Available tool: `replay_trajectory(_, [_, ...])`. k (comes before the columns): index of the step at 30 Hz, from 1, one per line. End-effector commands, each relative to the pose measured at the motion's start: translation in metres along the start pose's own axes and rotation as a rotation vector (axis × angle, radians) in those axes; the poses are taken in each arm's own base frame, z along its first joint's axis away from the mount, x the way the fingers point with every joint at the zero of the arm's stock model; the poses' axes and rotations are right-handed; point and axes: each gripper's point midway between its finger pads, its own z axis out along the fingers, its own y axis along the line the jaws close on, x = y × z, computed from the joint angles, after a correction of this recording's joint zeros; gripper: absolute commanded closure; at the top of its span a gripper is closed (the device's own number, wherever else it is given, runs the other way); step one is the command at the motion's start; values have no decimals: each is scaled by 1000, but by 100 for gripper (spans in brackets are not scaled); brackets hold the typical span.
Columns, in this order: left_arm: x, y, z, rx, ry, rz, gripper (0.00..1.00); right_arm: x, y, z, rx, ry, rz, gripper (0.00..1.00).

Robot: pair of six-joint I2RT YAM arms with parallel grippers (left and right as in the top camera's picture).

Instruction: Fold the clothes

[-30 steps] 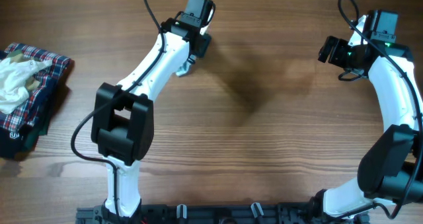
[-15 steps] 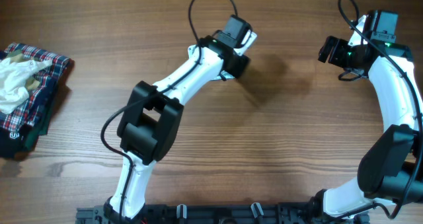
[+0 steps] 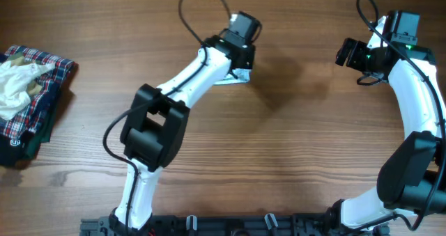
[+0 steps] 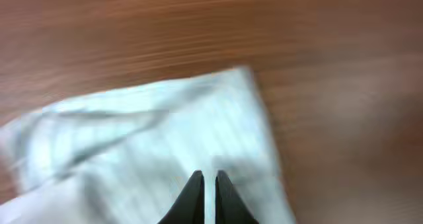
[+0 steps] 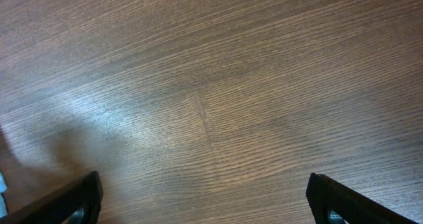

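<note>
A small pale blue-white cloth (image 3: 235, 78) lies on the wooden table, mostly under my left gripper (image 3: 240, 63). In the left wrist view the cloth (image 4: 152, 138) fills the lower left, blurred by motion. The left gripper's (image 4: 204, 178) two dark fingers are pressed nearly together, with cloth in the thin gap. My right gripper (image 3: 347, 55) is held at the far right, away from the cloth. In the right wrist view the right gripper (image 5: 205, 194) is wide open over bare wood, holding nothing.
A pile of clothes (image 3: 28, 97) sits at the table's left edge: a red-blue plaid garment with a crumpled white one on top and a dark one beneath. A rail (image 3: 230, 225) runs along the front edge.
My left arm swung right from the back middle, then drew back slightly left. The pale cloth now shows beneath its gripper. The right arm has not moved.
</note>
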Motion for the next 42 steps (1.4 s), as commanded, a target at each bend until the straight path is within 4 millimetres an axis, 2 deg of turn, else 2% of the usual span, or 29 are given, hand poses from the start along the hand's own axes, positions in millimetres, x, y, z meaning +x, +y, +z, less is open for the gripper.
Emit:
replay_trajectory(1, [-7, 28, -11, 97, 70, -269, 75, 4, -2, 3, 12, 10, 6, 0])
replay_trajectory(3, [-4, 46, -11, 117, 116, -314, 70, 4, -2, 3, 11, 10, 6, 0])
replay_trajectory(5, [-5, 63, -11, 97, 122, -342, 53, 4, -2, 3, 11, 9, 6, 0])
replay_trajectory(8, [-7, 73, -10, 79, 114, -354, 42, 4, -2, 3, 11, 9, 6, 0])
replay_trajectory(10, [-7, 83, -10, 3, 91, -345, 36, 4, -2, 3, 11, 10, 6, 0])
replay_trajectory(11, [-4, 90, -10, -49, 91, -339, 30, 4, -2, 3, 11, 9, 6, 0])
replay_trajectory(12, [1, 95, -11, -91, 99, -331, 28, 4, -2, 3, 11, 10, 6, 0])
replay_trajectory(16, [9, 92, -12, -133, 114, -292, 18, 4, -2, 3, 11, 10, 6, 0])
replay_trajectory(18, [15, 90, -11, -136, 130, -286, 18, 4, -2, 3, 11, 10, 6, 0])
replay_trajectory(22, [37, 94, -2, -154, 177, -279, 13, 4, -2, 3, 11, 9, 6, 0])
replay_trajectory(29, [49, 90, 11, -120, 199, -200, 13, 4, -2, 3, 11, 9, 6, 0])
replay_trajectory(33, [75, 81, 34, -66, 289, -208, 14, 4, -2, 3, 11, 10, 6, 0])
replay_trajectory(35, [75, 81, 35, -62, 291, -209, 25, 4, -2, 3, 11, 9, 6, 0])
replay_trajectory(37, [76, 69, 34, 10, 308, -187, 40, 4, -2, 3, 11, 10, 6, 0])
replay_trajectory(41, [77, 63, 33, 42, 317, -172, 49, 4, -2, 3, 11, 10, 6, 0])
replay_trajectory(42, [75, 63, 33, 45, 310, -172, 58, 4, -2, 3, 12, 10, 6, 0])
